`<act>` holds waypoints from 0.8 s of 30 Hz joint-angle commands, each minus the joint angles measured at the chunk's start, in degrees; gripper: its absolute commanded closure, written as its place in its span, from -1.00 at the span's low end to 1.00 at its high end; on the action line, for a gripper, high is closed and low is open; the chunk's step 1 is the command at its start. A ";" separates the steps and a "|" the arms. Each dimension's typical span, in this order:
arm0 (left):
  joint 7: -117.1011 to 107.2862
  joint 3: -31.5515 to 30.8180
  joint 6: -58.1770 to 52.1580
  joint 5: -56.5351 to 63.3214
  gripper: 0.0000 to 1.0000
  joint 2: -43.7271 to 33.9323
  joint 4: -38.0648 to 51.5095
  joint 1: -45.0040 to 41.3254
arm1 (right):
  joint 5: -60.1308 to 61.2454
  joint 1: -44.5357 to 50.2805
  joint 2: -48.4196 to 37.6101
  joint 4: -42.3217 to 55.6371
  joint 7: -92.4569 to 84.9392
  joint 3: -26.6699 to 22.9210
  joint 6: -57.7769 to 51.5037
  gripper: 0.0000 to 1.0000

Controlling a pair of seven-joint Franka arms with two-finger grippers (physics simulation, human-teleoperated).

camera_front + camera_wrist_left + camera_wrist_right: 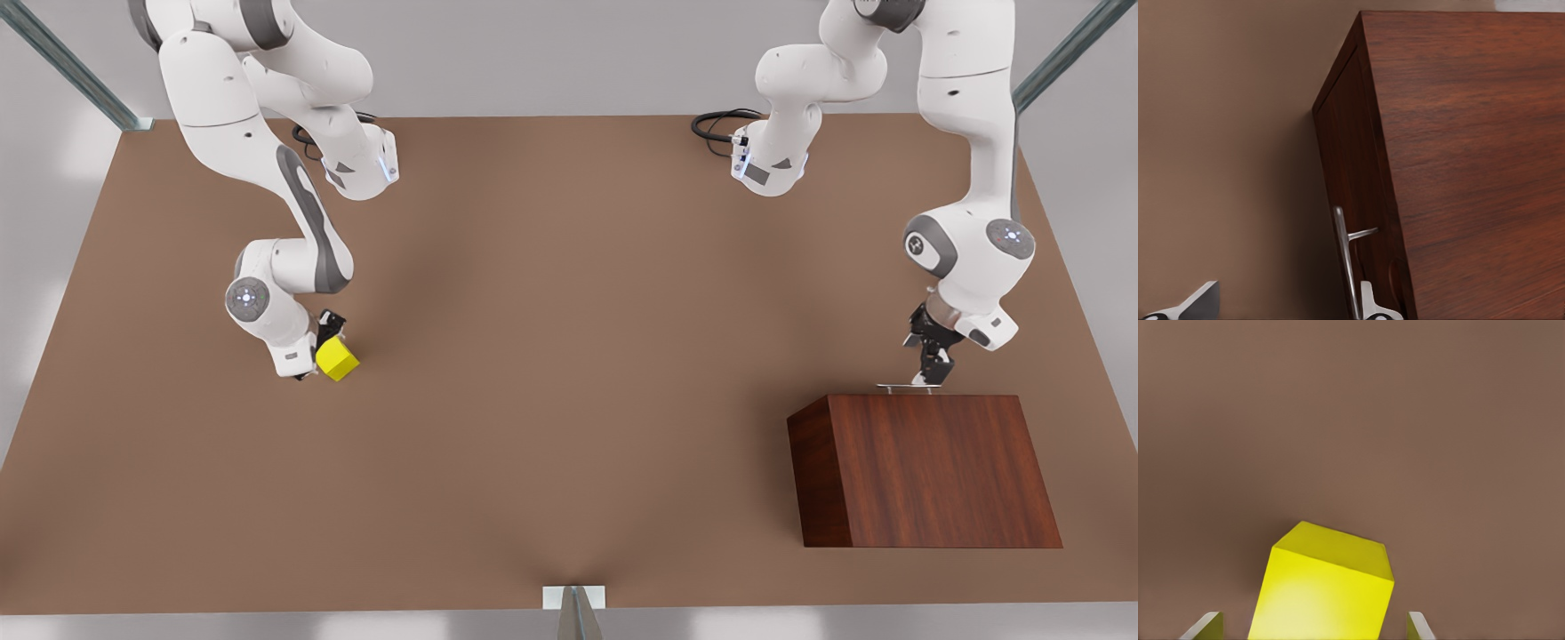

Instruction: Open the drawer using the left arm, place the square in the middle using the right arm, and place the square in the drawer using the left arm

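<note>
Small bright yellow cube [337, 358] at 9 o'clock on brown worktop [569, 356], between spread fingers of right end effector [322, 348], not clenched. Left end effector [931, 364] at 3 o'clock, fingers wide apart straddling thin silver bar handle [1345, 257] of closed reddish-brown wooden drawer [1358, 193].

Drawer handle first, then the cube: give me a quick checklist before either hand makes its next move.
1. Left hand at the handle: ok, one finger on each side of the bar.
2. Left hand closed on the handle: not ok, fingers apart.
3. Drawer open: not ok, flush with the cabinet.
4. Right hand around the square: ok, fingers flank it.
5. Right hand's grip firm: not ok, fingers spread.
6. Square at the middle: not ok, it sits at the front view's left.
</note>
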 commanded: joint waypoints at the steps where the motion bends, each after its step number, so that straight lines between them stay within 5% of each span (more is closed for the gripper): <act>1: 0.00 0.00 0.03 -4.00 -1.00 0.15 0.00 -0.02 | 0.04 0.00 0.37 0.00 0.00 0.09 0.80 -1.00; 16: 0.00 0.00 0.12 -4.70 -1.00 2.79 -0.17 -0.11 | 0.57 -0.09 4.67 -0.70 -0.18 0.18 5.11 -1.00; 22: -0.09 0.09 -1.82 -4.79 -1.00 1.91 -0.35 -0.02 | 0.92 -0.09 5.55 -0.70 0.53 0.18 6.43 -0.48; 24: -0.18 0.09 -1.73 -4.79 -1.00 1.12 -1.75 -0.11 | 0.92 -0.09 5.47 -0.61 0.70 0.18 6.34 -0.45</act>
